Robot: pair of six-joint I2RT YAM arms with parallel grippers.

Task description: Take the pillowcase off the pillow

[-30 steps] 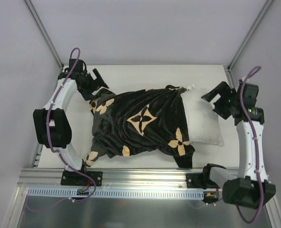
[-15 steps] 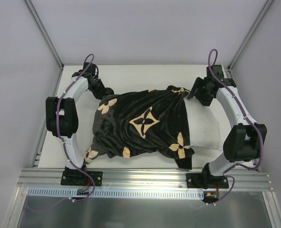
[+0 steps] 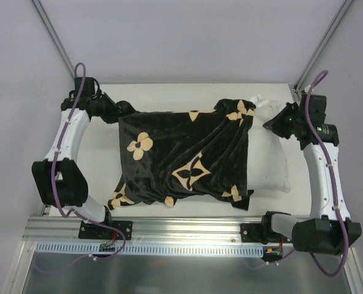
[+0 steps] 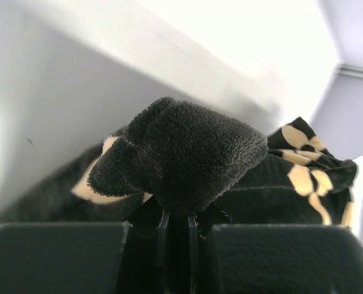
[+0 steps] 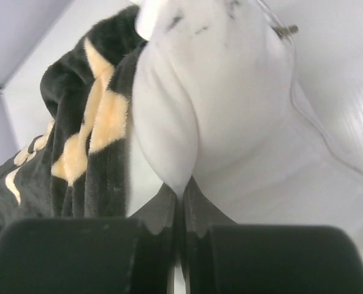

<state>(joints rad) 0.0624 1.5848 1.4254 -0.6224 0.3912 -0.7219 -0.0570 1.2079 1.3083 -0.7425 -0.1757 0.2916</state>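
The black pillowcase (image 3: 181, 153) with tan flower motifs lies spread over the middle of the table, covering most of the white pillow (image 3: 270, 159), whose right part sticks out. My left gripper (image 3: 125, 109) is shut on the pillowcase's far left corner; the left wrist view shows a bunch of black fabric (image 4: 181, 159) pinched between the jaws of that gripper (image 4: 175, 223). My right gripper (image 3: 268, 122) is shut on the pillow's far right corner, and in the right wrist view white pillow fabric (image 5: 187, 122) is squeezed between its closed jaws (image 5: 180, 202).
The white table (image 3: 169, 95) is bounded by grey walls and metal frame posts (image 3: 56, 43) at the back corners. The aluminium rail (image 3: 187, 229) with both arm bases runs along the near edge.
Both grippers have closed, the left on the pillowcase corner and the right on the pillow corner. The arms have risen, lifting the held corners, with more white pillow showing on the right.
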